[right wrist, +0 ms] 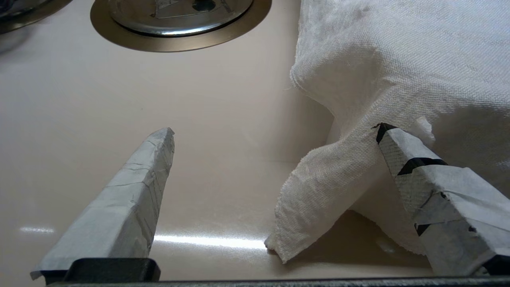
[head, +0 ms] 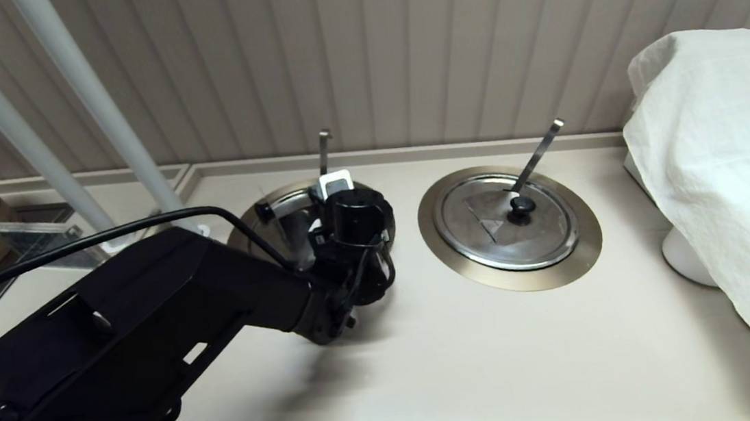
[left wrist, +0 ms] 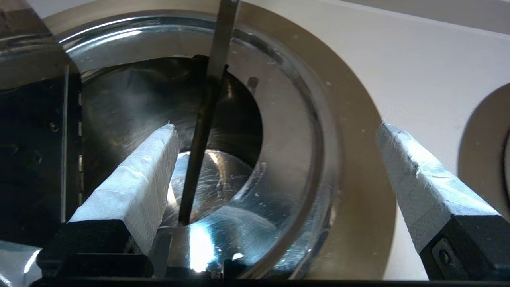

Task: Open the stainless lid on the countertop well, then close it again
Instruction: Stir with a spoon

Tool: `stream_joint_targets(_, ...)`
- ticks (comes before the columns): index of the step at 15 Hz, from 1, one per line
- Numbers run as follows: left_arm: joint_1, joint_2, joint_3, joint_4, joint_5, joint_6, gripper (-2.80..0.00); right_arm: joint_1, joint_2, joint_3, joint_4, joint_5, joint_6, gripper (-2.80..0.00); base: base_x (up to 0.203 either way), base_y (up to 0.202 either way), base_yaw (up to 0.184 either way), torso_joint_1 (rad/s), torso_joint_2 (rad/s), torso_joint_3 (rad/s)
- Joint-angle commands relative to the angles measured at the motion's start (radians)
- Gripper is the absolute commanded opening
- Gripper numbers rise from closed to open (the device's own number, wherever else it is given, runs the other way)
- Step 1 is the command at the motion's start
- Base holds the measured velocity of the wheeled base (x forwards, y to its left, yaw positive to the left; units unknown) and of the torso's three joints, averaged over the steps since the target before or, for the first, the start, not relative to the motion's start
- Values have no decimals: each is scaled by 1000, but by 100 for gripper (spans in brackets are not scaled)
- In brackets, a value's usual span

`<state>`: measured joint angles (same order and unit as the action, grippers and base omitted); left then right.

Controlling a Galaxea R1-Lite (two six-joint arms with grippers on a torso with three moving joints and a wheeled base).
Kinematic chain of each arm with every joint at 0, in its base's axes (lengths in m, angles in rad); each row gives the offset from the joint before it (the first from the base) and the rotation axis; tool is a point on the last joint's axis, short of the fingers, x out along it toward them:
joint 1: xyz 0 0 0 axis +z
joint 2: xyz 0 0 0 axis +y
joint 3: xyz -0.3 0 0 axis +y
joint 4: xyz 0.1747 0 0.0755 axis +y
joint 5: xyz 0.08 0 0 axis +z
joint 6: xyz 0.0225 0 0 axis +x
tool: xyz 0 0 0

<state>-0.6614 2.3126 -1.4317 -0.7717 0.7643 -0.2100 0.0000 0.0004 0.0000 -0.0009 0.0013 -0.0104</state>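
Observation:
The stainless lid [head: 288,204] is raised off the left countertop well [head: 243,231] and tilts up at its left side, black knob [head: 264,212] facing left. In the left wrist view the lid [left wrist: 36,139] is a dark reflective sheet beside the open pot, whose flange ring [left wrist: 358,167] curves around it. The straight utensil handle [head: 324,150] rises from the pot [left wrist: 207,103]. My left gripper [head: 336,200] hovers over the well, open [left wrist: 277,129], holding nothing. My right gripper [right wrist: 275,131] is open, low over the counter, out of the head view.
The twin lid [head: 505,222] lies shut in its ring [head: 581,245] with a slanted handle [head: 538,152]. A white cloth [head: 721,156] covers things at the right; a fold of it [right wrist: 318,191] touches the right gripper's finger. White poles [head: 97,106] stand at the back left.

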Motion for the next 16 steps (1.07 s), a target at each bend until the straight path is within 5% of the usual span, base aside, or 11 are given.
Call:
stream_joint_targets(1,14,-4,34,-20,5,-2,0,0,1,0,-1,0,0,0,0,0,0,0,0,0)
stream_joint_targets(16,99,-50,314,-162,-4,-20,0,0,0,0,-1,0,0,0,0,0,0,0,0,0)
